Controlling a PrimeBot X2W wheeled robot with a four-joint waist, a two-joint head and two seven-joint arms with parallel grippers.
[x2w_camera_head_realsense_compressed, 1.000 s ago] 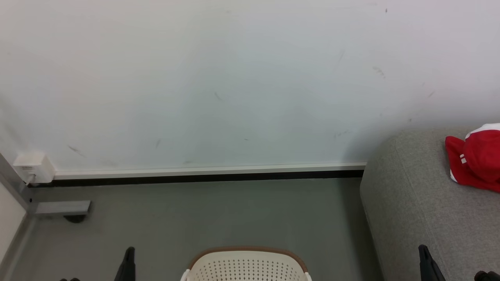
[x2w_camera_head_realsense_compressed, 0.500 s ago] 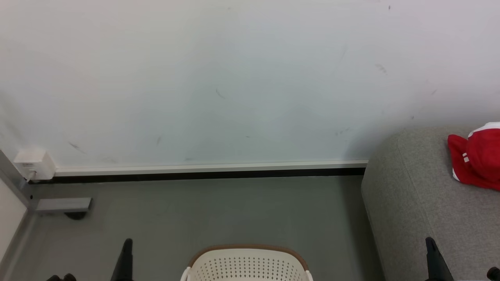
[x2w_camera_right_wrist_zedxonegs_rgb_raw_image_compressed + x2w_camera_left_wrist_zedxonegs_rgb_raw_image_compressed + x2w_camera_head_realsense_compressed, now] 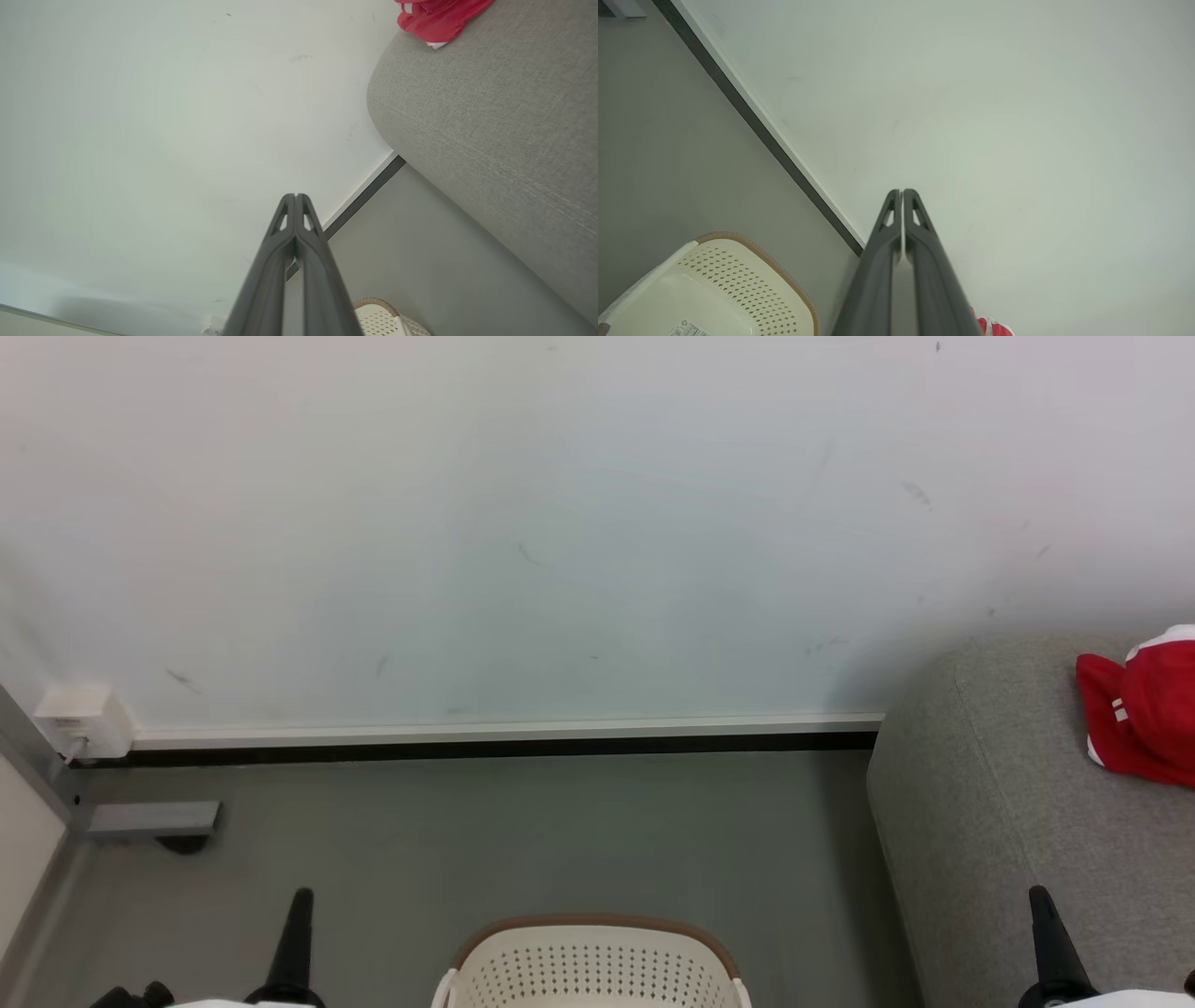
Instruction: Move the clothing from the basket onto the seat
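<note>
- The left tool (image 3: 902, 192) has its two dark fingers pressed together, tip against tip, and points toward the wall (image 3: 1017, 116).
- The right tool (image 3: 295, 196) is pressed together in the same way and points at the same wall.
- In the head view each tool rises from the bottom edge, the left one over the floor (image 3: 523, 831), the right one in front of the seat (image 3: 1008, 821).
- The basket (image 3: 597, 922) stands on the floor between the two tools, touching neither. The left wrist view shows a label on its pale bottom.
- The seat stands at the right, its rounded corner close to the wall and the baseboard (image 3: 504, 735).
- The clothing (image 3: 1144, 719) lies bunched on top of the seat, toward the edge nearest the wall, well apart from the basket and both tools.
- A small white box (image 3: 82, 721) sits low on the wall at the far left.
</note>
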